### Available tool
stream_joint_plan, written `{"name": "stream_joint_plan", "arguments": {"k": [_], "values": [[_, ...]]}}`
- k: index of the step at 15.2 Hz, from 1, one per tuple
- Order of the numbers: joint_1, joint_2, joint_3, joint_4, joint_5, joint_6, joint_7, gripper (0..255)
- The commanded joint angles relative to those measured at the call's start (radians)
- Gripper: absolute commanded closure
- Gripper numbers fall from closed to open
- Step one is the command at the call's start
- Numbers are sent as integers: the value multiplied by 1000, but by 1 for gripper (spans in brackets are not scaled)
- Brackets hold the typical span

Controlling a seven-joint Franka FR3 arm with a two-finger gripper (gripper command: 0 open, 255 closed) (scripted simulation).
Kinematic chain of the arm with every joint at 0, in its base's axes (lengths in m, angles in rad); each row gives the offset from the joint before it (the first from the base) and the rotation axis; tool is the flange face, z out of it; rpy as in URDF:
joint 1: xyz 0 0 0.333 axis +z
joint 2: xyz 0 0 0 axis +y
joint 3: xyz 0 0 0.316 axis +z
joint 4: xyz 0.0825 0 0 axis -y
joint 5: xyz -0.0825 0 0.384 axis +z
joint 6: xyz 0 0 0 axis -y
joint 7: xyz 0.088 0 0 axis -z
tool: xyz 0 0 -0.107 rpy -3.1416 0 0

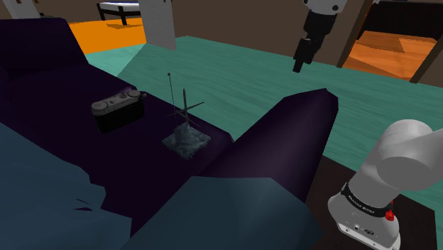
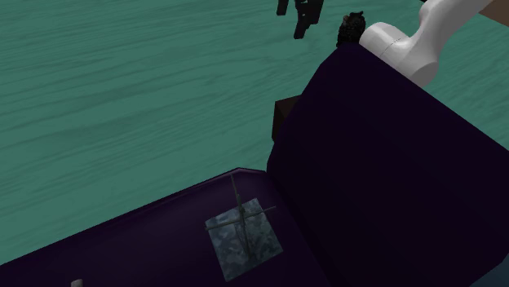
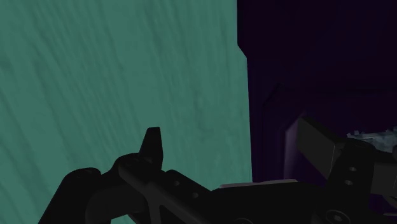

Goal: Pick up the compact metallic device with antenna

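Note:
A compact device (image 1: 118, 106) with a grey metallic top and a black body lies on the dark purple sofa seat (image 1: 64, 99). To its right in the shoulder view sits a grey marbled square piece (image 1: 186, 139) (image 2: 245, 238) with thin crossed rods and a fine antenna-like rod (image 1: 171, 91) rising by it. My gripper (image 1: 299, 65) (image 2: 300, 26) hangs high over the teal floor, beyond the sofa's armrest and far from both objects. In the wrist view the gripper (image 3: 234, 147) is open, with nothing between its fingers (image 3: 153, 143).
The sofa's thick armrest (image 1: 291, 135) (image 2: 383, 163) stands between the arm's stand and the seat. Blue-grey cushions (image 1: 42, 192) fill the shoulder view's lower left. The teal floor (image 1: 241, 71) lies beyond, with a white post (image 1: 160, 21) and orange flooring (image 1: 113, 35) further back.

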Motion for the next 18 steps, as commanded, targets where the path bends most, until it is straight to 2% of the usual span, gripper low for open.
{"name": "stream_joint_plan", "arguments": {"k": [1, 10, 18], "values": [[0, 0, 0, 0, 0, 0, 0, 0], [43, 272, 134, 139, 71, 60, 175, 0], [76, 554, 233, 343, 83, 75, 326, 0]]}}
